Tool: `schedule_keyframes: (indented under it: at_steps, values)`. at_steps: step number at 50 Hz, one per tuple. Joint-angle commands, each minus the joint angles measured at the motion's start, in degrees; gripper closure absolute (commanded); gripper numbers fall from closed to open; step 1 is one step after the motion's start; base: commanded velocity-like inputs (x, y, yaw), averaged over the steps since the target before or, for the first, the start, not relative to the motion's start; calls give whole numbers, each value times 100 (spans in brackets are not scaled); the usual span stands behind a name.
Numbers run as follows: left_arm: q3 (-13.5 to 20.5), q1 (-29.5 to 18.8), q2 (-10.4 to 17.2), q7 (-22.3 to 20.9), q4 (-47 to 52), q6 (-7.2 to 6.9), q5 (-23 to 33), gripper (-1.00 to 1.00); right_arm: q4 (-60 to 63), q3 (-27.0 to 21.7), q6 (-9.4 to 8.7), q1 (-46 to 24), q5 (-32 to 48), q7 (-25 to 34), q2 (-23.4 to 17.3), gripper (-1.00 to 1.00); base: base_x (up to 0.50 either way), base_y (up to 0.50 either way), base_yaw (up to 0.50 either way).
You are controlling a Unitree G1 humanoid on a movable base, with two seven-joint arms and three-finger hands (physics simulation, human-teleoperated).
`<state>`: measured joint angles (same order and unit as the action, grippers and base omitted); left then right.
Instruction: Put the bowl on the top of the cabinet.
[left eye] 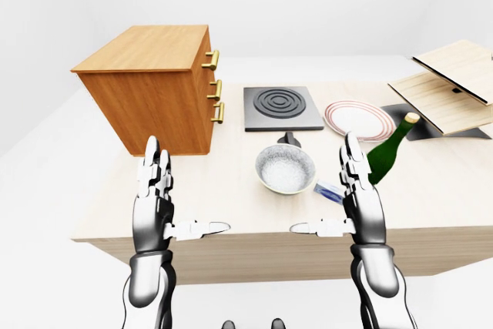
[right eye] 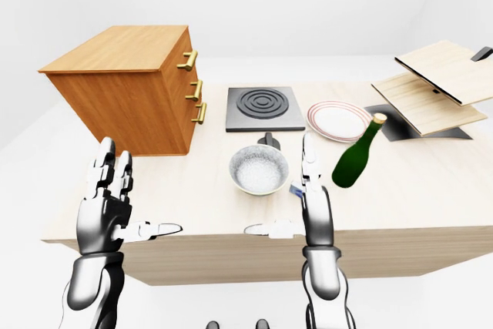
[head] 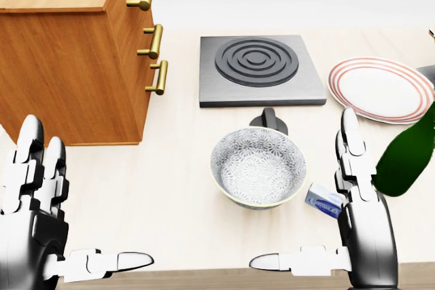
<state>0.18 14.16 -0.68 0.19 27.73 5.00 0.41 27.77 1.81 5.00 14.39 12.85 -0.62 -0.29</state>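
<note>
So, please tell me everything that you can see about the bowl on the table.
The bowl is round and shallow, with a grey-white speckled pattern inside and a pale rim; it looks like ceramic. It stands upright and empty on the light wooden table, below the stove plate in the head view. A small blue-and-white box lies close at its lower right. The right hand is open beside it and does not touch it.
</note>
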Motion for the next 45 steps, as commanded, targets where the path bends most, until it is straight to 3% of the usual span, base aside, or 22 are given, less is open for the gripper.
schedule_keyframes:
  at_steps: [1,37,45]
  values:
    - [-14,-3,2,-7,-16,0,12,-100,-6,3,0,-7,0,13,-4,-100,0,50,0]
    - [-18,-18,10,-20,-107,0,15,-100,-83,5,0,-32,-35,35,-8,-100,0,50,0]
    - [-15,-27,7,-14,-73,0,17,-100,-139,-12,0,-68,-76,44,-7,-100,0,8,0]
